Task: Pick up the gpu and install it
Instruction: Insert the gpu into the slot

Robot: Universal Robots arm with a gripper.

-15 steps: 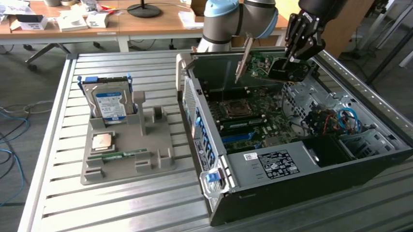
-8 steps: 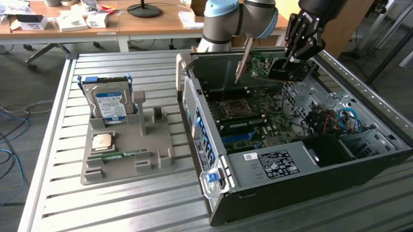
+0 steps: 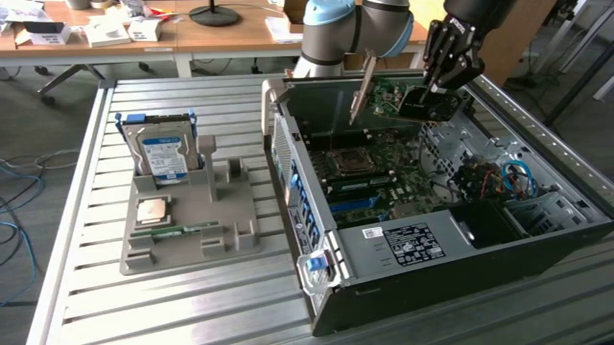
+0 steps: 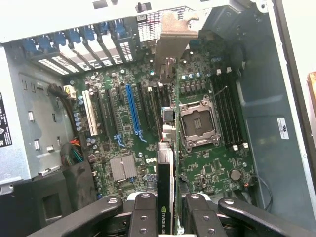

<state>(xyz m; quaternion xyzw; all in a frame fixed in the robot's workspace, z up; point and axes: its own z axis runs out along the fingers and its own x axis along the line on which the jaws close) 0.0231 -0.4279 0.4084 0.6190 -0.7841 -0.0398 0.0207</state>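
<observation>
Right now my gripper (image 4: 170, 210) is clenched on the gpu (image 4: 166, 168), with a finger on either face of its near end. I see the card held on edge in the air above the motherboard (image 4: 118, 148), over the strip between the long blue slot (image 4: 132, 111) and the CPU socket (image 4: 197, 121). Its metal bracket (image 4: 173, 39) points toward the case's slotted rear wall (image 4: 98, 54).

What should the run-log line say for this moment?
gripper: shut on gpu | gpu: held above open computer case, over motherboard | installed: not yet
</observation>
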